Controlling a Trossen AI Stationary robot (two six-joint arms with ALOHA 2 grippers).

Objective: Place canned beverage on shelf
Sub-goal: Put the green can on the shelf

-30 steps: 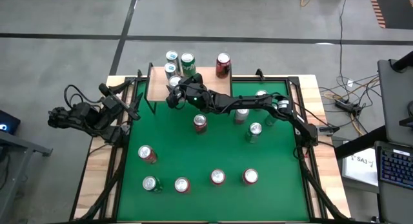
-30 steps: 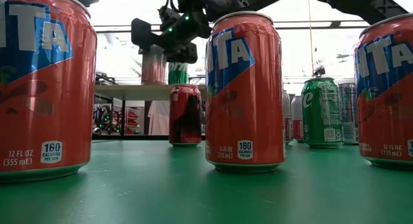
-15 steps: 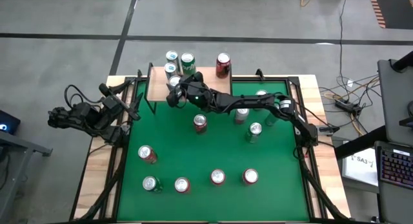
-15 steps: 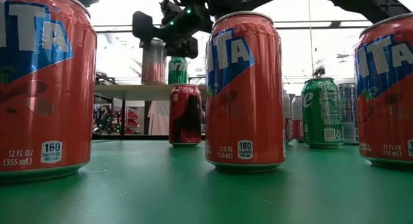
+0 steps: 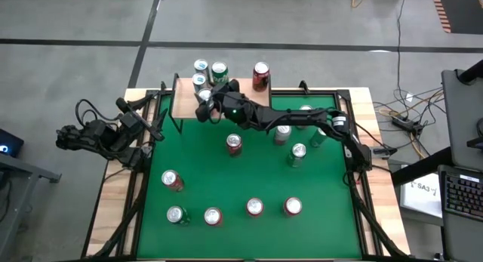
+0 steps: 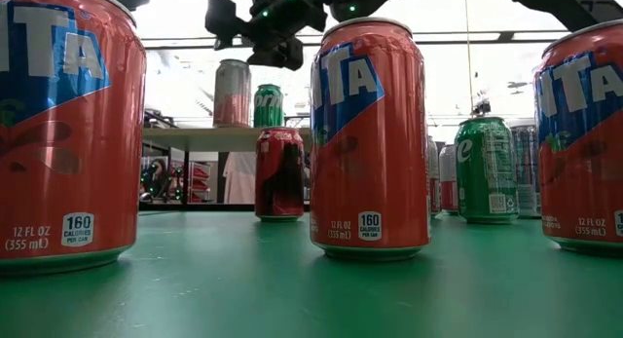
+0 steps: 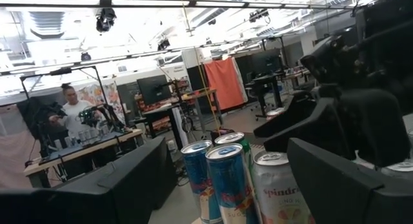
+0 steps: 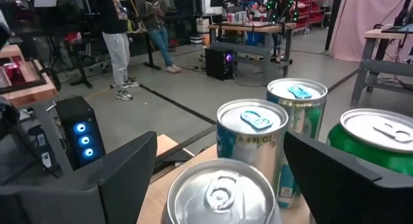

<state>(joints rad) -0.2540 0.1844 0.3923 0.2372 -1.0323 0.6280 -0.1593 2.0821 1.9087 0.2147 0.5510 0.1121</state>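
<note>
**Right gripper raised clear of the can on the shelf**

Since the earlier frames, the right gripper [image 6: 255, 26] has risen. One second ago its fingers straddled the silver can [image 6: 232, 93]; now they sit above the can's top with a visible gap. In the high view the gripper [image 5: 213, 103] has also shifted slightly toward the back edge of the shelf [image 5: 186, 105].

**Right arm pose.** The arm reaches from the right side of the table [image 5: 226, 183], low and nearly straight, across the green surface to the shelf. The wrist is level and the fingers point toward the cans at the back of the shelf. The jaws are spread wide and grip nothing. The right wrist view shows the silver can [image 8: 219, 192] between and just below the two fingers, with a teal-topped can [image 8: 251, 143], a second teal-topped can [image 8: 295, 121] and a green can [image 8: 377, 143] behind it.

**Task object.** The silver can stands upright on the shelf, in front of the other cans. The green can [image 6: 268, 105] stands behind it on the same board.

**Left arm pose.** The left gripper [image 5: 155, 126] is parked off the left side of the shelf, over the table's left edge. Its jaws are spread and empty.

**Other items.** A dark red can [image 6: 279, 173] stands on the table in front of the shelf.
</note>
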